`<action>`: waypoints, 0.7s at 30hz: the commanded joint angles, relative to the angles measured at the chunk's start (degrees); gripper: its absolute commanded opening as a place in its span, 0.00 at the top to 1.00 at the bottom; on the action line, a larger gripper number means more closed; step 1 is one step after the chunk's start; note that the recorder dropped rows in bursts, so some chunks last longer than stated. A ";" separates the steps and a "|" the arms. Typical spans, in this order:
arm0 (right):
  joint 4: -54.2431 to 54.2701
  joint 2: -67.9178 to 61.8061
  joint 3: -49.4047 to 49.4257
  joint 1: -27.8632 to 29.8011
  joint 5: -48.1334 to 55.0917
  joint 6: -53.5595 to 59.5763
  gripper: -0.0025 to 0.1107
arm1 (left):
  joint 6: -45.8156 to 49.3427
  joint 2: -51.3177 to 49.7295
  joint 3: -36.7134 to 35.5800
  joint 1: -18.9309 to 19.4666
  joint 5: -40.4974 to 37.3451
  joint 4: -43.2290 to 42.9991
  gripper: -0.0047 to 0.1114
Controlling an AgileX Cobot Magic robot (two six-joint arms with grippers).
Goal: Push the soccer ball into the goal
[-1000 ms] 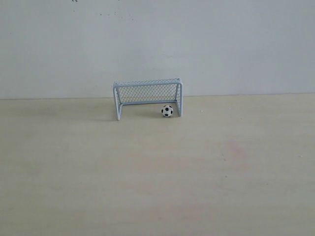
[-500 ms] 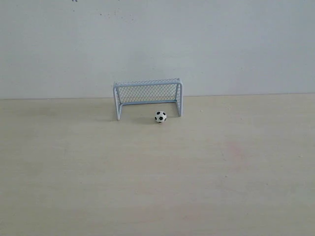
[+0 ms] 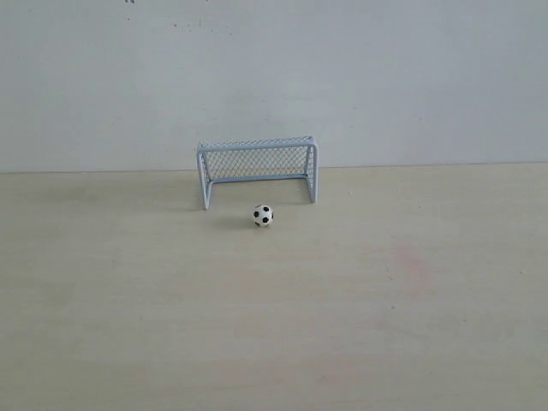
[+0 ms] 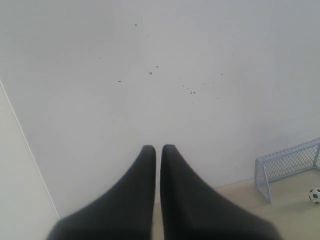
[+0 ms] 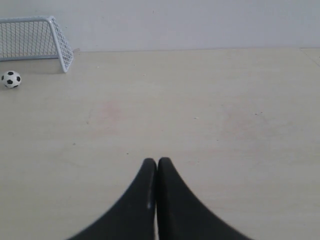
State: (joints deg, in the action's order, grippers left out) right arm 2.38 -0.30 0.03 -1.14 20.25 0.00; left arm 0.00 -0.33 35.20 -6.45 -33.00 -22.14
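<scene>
Left end effector (image 4: 158, 147): black, two fingers closed to a hairline slit, nothing held or touched. Right end effector (image 5: 157, 160): black, fingers pressed together, empty. Both are well apart from the ball and neither is seen in the exterior view.

Pale wood-grain counter (image 3: 411, 325): everything is carried on it.

Pale blue-white metal frame goal with wire mesh (image 3: 257, 160): upright against the far wall, mouth facing the camera.

Tiny white soccer ball with black patches (image 3: 263, 215): just in front of the mouth, near its middle, not yet inside.

Handling note: closed fingertips should be set low behind the ball's near side. A slow, straight push toward the mesh is judged best, since a hard one risks a rebound.
</scene>
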 commanded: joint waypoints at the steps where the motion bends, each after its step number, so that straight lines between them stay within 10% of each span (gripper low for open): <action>1: -0.01 0.30 -0.03 -0.13 -0.32 0.00 0.98 | -0.45 0.33 -0.16 0.16 -0.07 0.35 0.92; 13: -0.01 0.30 -0.03 -0.13 -0.32 0.00 0.98 | -8.25 0.33 -6.95 0.16 -2.98 15.09 0.92; 21: -0.01 0.30 -0.03 -0.13 -0.32 0.00 0.98 | -8.42 0.33 -26.57 0.16 20.68 15.09 0.92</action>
State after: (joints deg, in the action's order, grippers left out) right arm 2.38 -0.30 0.03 -1.14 20.25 0.00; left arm -7.86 -0.19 14.51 -6.45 -21.62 -7.68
